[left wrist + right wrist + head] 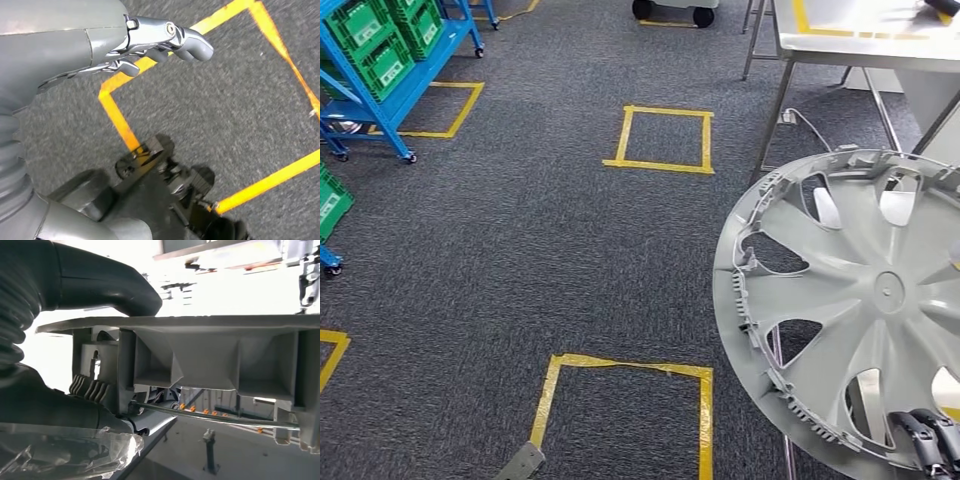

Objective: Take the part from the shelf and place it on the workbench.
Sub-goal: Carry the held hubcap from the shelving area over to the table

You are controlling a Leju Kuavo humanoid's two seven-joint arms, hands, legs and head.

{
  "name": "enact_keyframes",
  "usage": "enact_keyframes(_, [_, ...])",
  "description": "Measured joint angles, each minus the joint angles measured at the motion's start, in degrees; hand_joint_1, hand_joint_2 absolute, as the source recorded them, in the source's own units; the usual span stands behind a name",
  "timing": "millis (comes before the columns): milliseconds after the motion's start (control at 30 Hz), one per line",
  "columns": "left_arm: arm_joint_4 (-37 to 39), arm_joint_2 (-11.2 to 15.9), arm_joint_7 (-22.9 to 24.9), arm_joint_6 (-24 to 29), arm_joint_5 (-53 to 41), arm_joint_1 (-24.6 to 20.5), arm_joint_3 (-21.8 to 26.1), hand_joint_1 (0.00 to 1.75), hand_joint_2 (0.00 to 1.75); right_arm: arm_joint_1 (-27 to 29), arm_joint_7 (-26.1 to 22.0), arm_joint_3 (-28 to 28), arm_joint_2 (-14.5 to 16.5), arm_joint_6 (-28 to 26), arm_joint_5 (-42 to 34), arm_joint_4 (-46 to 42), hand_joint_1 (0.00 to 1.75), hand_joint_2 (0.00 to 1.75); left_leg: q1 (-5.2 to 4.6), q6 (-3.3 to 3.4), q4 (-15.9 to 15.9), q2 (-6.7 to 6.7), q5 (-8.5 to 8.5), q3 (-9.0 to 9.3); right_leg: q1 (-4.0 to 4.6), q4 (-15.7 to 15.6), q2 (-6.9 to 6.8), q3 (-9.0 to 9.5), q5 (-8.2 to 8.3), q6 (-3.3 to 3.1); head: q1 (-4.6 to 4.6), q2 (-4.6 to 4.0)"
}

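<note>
— Head view?
— The right hand (933, 440) grips the grey wheel cover (848, 300) by its lower rim, above the carpet and beside the white table (863, 45).
— Left wrist?
— The left hand (151, 42) holds nothing, fingers loosely extended over yellow floor tape (120, 125).
— Right wrist?
— The thumb (105, 285) clamps the cover's rim.

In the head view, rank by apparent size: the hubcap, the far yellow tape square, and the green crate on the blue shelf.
1. hubcap, by far the largest, though it is nearest the camera.
2. far yellow tape square.
3. green crate on the blue shelf, smaller in frame; both are distant, so true sizes stay unsure.
</note>
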Motion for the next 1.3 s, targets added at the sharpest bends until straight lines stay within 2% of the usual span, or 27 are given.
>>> enact_keyframes(67, [-1.04, -0.57, 0.60, -0.58, 0.46, 0.34, -0.51, 0.00, 1.75, 0.05, 0.06, -0.19, 0.05, 0.02, 0.01, -0.21, 1.75, 1.75, 0.01, 0.26, -0.27, 1.57, 0.16, 0.14, 0.24, 5.96, -3.66, -2.81, -3.39, 0.43, 0.25, 0.00])
enact_keyframes(133, [-2.14, -0.93, 1.25, -1.29, 1.03, 0.99, -1.12, 0.00, 1.75, 0.08, 0.13, -0.36, 0.06, 0.15, 0.03, -0.32, 1.75, 1.75, -0.06, 0.33, -0.22, 3.29, 0.06, 0.21, 0.13, 12.68, -5.06, -5.66, -6.17, 0.86, 0.28, 0.00])
enact_keyframes(167, [-2.77, -1.10, 1.53, -1.66, 1.37, 1.34, -1.49, 0.00, 1.75, 0.18, 0.23, -0.44, 0.07, 0.28, 0.03, -0.34, 1.75, 1.75, -0.07, 0.27, -0.20, 4.10, -0.02, 0.29, 0.05, 13.74, -5.31, -5.89, -6.18, 1.04, 0.28, 0.00])
enact_keyframes(200, [-3.42, -1.33, 1.81, -2.03, 1.79, 1.64, -1.86, 0.00, 1.75, 0.29, 0.40, -0.54, 0.07, 0.44, 0.02, -0.34, 1.75, 1.75, -0.04, 0.14, -0.19, 4.83, -0.13, 0.41, -0.07, 12.44, -5.55, -4.91, -5.17, 1.20, 0.29, 0.00])
enact_keyframes(267, [-4.85, -1.74, 2.38, -2.78, 2.65, 2.13, -2.67, 0.00, 1.75, 0.35, 0.73, -0.64, 0.07, 0.78, 0.01, -0.41, 1.75, 1.75, -0.02, -0.37, -0.07, 6.02, -0.50, 0.78, -0.23, 5.04, -7.14, -0.47, -2.20, 1.52, 0.29, 0.00])
enact_keyframes(333, [-6.37, -1.96, 2.83, -3.47, 3.54, 2.64, -3.43, 0.00, 1.75, 0.35, 0.97, -0.65, 0.07, 1.07, 0.00, -0.60, 1.75, 1.75, -0.29, -1.02, 0.38, 6.84, -1.00, 1.01, -0.24, -0.37, -8.56, 2.82, -0.82, 1.02, 0.19, 0.00])
enact_keyframes(367, [-7.05, -2.01, 2.97, -3.74, 3.94, 2.88, -3.77, 0.00, 1.75, 0.35, 1.04, -0.66, 0.08, 1.20, 0.00, -0.69, 1.75, 1.75, -0.45, -1.30, 0.53, 7.18, -1.13, 1.08, -0.15, -1.00, -8.70, 3.18, -0.92, 0.49, 0.14, 0.00])
enact_keyframes(433, [-8.18, -2.19, 3.19, -4.14, 4.63, 3.29, -4.46, 0.00, 1.75, 0.55, 1.15, -0.67, 0.09, 1.44, 0.01, -0.84, 1.75, 1.75, -0.45, -1.69, 0.60, 7.71, -1.25, 1.13, -0.05, -0.75, -7.60, 2.87, -0.79, -0.69, 0.05, 0.00])
enact_keyframes(500, [-9.09, -2.41, 3.43, -4.42, 5.24, 3.55, -5.11, 0.00, 1.75, 0.80, 1.27, -0.66, 0.08, 1.66, 0.01, -1.06, 1.75, 1.75, -0.21, -2.13, 2.10, 6.13, -2.70, 0.51, -0.05, -0.78, -6.64, 2.58, -0.63, -1.50, 0.04, 0.00])
enact_keyframes(567, [-9.75, -2.62, 3.66, -4.60, 5.81, 3.93, -5.62, 0.00, 1.75, 0.90, 1.41, -0.65, 0.07, 1.81, 0.01, -1.33, 1.75, 1.75, -0.07, -2.34, 8.26, 3.59, -6.40, -2.30, -0.02, -0.91, -5.63, 2.34, -0.39, -2.09, 0.00, 0.00])
enact_keyframes(600, [-10.00, -2.71, 3.72, -4.65, 6.01, 4.21, -5.81, 0.00, 1.75, 0.90, 1.49, -0.65, 0.07, 1.87, 0.01, -1.41, 1.75, 1.75, -0.07, -2.27, 12.49, 2.98, -8.26, -4.35, 0.08, -0.94, -4.98, 2.19, -0.28, -2.28, 0.00, 0.00])
enact_keyframes(633, [-10.22, -2.75, 3.77, -4.69, 6.14, 4.51, -5.98, 0.00, 1.75, 0.90, 1.55, -0.65, 0.07, 1.90, 0.01, -1.44, 1.75, 1.75, -0.09, -2.12, 15.96, 2.74, -9.36, -6.13, 0.22, -0.95, -4.29, 2.06, -0.20, -2.42, -0.01, 0.00])
enact_keyframes(667, [-10.44, -2.79, 3.78, -4.73, 6.24, 4.76, -6.13, 0.00, 1.75, 0.92, 1.63, -0.65, 0.08, 1.94, 0.01, -1.46, 1.75, 1.75, -0.13, -1.87, 17.75, 2.59, -9.36, -7.19, 0.36, -0.95, -3.53, 1.98, -0.14, -2.51, -0.01, 0.00])
enact_keyframes(700, [-10.63, -2.81, 3.78, -4.73, 6.34, 4.93, -6.23, 0.00, 1.75, 0.95, 1.68, -0.65, 0.08, 1.99, 0.01, -1.46, 1.75, 1.75, -0.23, -1.50, 17.36, 2.38, -8.22, -7.25, 0.50, -0.95, -2.75, 1.96, -0.09, -2.58, 0.00, 0.00])
enact_keyframes(733, [-10.83, -2.82, 3.78, -4.74, 6.46, 5.01, -6.33, 0.00, 1.75, 0.98, 1.72, -0.65, 0.08, 2.04, 0.01, -1.46, 1.75, 1.75, -0.40, -1.05, 15.04, 2.06, -6.26, -6.38, 0.60, -0.95, -2.00, 1.98, -0.04, -2.61, 0.01, 0.00])
enact_keyframes(800, [-11.18, -2.86, 3.82, -4.79, 6.67, 5.02, -6.54, 0.00, 1.75, 1.01, 1.78, -0.66, 0.08, 2.13, 0.01, -1.49, 1.75, 1.75, -0.85, 0.07, 8.04, -0.08, -2.03, -3.49, 0.73, -0.89, -0.64, 1.96, 0.11, -2.51, 0.03, 0.00])
enact_keyframes(833, [-11.37, -2.87, 3.86, -4.86, 6.79, 5.02, -6.65, 0.00, 1.75, 1.00, 1.81, -0.65, 0.07, 2.18, 0.01, -1.55, 1.75, 1.75, -0.90, 0.45, 5.00, -1.26, -0.91, -2.23, 0.75, -0.81, -0.02, 1.78, 0.23, -2.35, 0.04, 0.00])
enact_keyframes(900, [-11.83, -2.88, 4.07, -5.05, 7.28, 5.08, -6.89, 0.00, 1.75, 1.06, 1.89, -0.66, 0.07, 2.36, 0.01, -1.78, 1.75, 1.75, -0.93, 0.60, 2.02, -2.49, -0.61, -1.16, 0.63, -0.80, 1.25, 1.14, 0.66, -1.75, 0.03, 0.00])
enact_keyframes(933, [-12.09, -2.90, 4.21, -5.18, 7.62, 5.16, -7.07, 0.00, 1.75, 1.18, 1.94, -0.66, 0.07, 2.50, 0.01, -1.94, 1.75, 1.75, -0.82, 0.46, 1.36, -2.02, -0.63, -0.97, 0.51, -0.94, 1.81, 0.82, 0.93, -1.38, -0.01, 0.00])
enact_keyframes(967, [-12.37, -2.94, 4.41, -5.32, 8.02, 5.25, -7.32, 0.00, 1.75, 1.34, 2.01, -0.66, 0.07, 2.67, 0.00, -2.07, 1.75, 1.75, -0.77, 0.40, 0.96, -1.41, -0.43, -0.86, 0.46, -0.88, 1.52, 0.47, 0.99, -1.11, -0.02, 0.00])
enact_keyframes(1033, [-12.86, -3.02, 4.74, -5.57, 8.76, 5.53, -7.86, 0.00, 1.75, 1.44, 2.15, -0.64, 0.02, 3.00, 0.00, -2.24, 1.75, 1.75, -0.58, 0.62, 0.20, -0.09, 0.06, -0.58, 0.62, 1.66, -1.21, -0.98, -0.77, -0.66, 0.15, 0.00])
enact_keyframes(1100, [-13.18, -3.03, 4.94, -5.71, 9.31, 5.90, -8.21, 0.00, 1.75, 1.30, 2.22, -0.61, -0.06, 3.21, 0.01, -2.27, 1.75, 1.75, -0.56, 0.78, 0.05, 1.43, 0.11, -0.47, 0.67, 8.41, -4.22, -4.00, -4.57, -0.13, 0.29, 0.00])
enact_keyframes(1133, [-13.28, -3.02, 5.00, -5.74, 9.46, 6.09, -8.34, 0.00, 1.75, 1.25, 2.27, -0.61, -0.10, 3.30, 0.02, -2.27, 1.75, 1.75, -0.56, 0.80, 0.07, 2.25, 0.08, -0.47, 0.57, 11.95, -4.81, -5.47, -6.10, 0.17, 0.29, 0.00])
enact_keyframes(1167, [-13.36, -3.00, 5.01, -5.75, 9.56, 6.21, -8.46, 0.00, 1.75, 1.27, 2.32, -0.60, -0.10, 3.36, 0.02, -2.27, 1.75, 1.75, -0.54, 0.78, 0.08, 3.05, 0.03, -0.45, 0.44, 14.08, -5.10, -6.27, -6.73, 0.43, 0.27, 0.00])
enact_keyframes(1200, [-13.42, -3.00, 5.01, -5.75, 9.61, 6.27, -8.58, 0.00, 1.75, 1.30, 2.39, -0.60, -0.11, 3.42, 0.02, -2.27, 1.75, 1.75, -0.50, 0.68, 0.11, 3.80, -0.05, -0.43, 0.28, 14.13, -5.34, -6.00, -6.34, 0.69, 0.29, 0.00])
enact_keyframes(1233, [-13.47, -3.02, 5.01, -5.75, 9.62, 6.29, -8.69, 0.00, 1.75, 1.31, 2.48, -0.60, -0.11, 3.46, 0.01, -2.27, 1.75, 1.75, -0.43, 0.51, 0.14, 4.49, -0.16, -0.36, 0.10, 11.94, -5.69, -4.56, -5.08, 0.93, 0.28, 0.00])
enact_keyframes(1300, [-13.62, -2.98, 5.01, -5.75, 9.65, 6.30, -8.86, 0.00, 1.75, 1.25, 2.62, -0.60, -0.11, 3.49, 0.01, -2.29, 1.75, 1.75, -0.42, -0.16, 0.36, 5.68, -0.60, -0.07, -0.07, 4.19, -7.45, 0.31, -2.31, 1.39, 0.34, 0.00])
